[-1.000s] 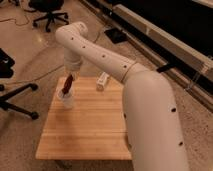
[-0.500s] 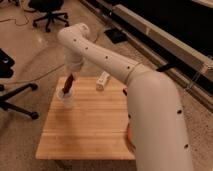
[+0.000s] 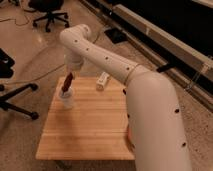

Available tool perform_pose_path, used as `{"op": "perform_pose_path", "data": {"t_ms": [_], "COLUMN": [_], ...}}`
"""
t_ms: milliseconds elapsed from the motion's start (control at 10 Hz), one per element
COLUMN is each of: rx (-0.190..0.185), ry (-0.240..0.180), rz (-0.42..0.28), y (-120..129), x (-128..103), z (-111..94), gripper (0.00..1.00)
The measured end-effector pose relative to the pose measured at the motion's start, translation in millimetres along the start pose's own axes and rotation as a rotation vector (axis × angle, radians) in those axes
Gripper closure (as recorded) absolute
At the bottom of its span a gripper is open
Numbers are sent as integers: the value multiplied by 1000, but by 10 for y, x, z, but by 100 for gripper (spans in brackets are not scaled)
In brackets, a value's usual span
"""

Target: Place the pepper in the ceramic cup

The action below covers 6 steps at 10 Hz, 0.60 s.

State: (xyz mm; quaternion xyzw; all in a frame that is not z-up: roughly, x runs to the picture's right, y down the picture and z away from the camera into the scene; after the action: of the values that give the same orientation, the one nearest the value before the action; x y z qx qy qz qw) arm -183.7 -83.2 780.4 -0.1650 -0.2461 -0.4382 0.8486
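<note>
The pepper (image 3: 67, 84) is a slender dark red piece standing tilted, its lower end at the mouth of the ceramic cup (image 3: 66, 99). The small white cup stands upright near the left edge of the wooden table (image 3: 90, 125). My gripper (image 3: 71, 73) is right above the pepper's upper end, at the end of the white arm that reaches in from the right. The wrist hides most of the gripper, so I cannot tell whether it holds the pepper.
A white bottle (image 3: 102, 80) lies on its side at the table's back edge, right of the cup. My arm covers the table's right side. An office chair (image 3: 47, 12) stands behind and a chair base (image 3: 12, 97) is to the left on the floor.
The wrist has shifted slightly to the right. The pepper and the cup are in nearly the same place.
</note>
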Motion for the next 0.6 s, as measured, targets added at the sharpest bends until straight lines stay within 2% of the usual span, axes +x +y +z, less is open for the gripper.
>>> {"op": "perform_pose_path", "data": {"t_ms": [600], "rx": [4], "ry": [34], "rz": [-9], "y": [-154], "x": [141], "z": [230], "gripper": [100]}}
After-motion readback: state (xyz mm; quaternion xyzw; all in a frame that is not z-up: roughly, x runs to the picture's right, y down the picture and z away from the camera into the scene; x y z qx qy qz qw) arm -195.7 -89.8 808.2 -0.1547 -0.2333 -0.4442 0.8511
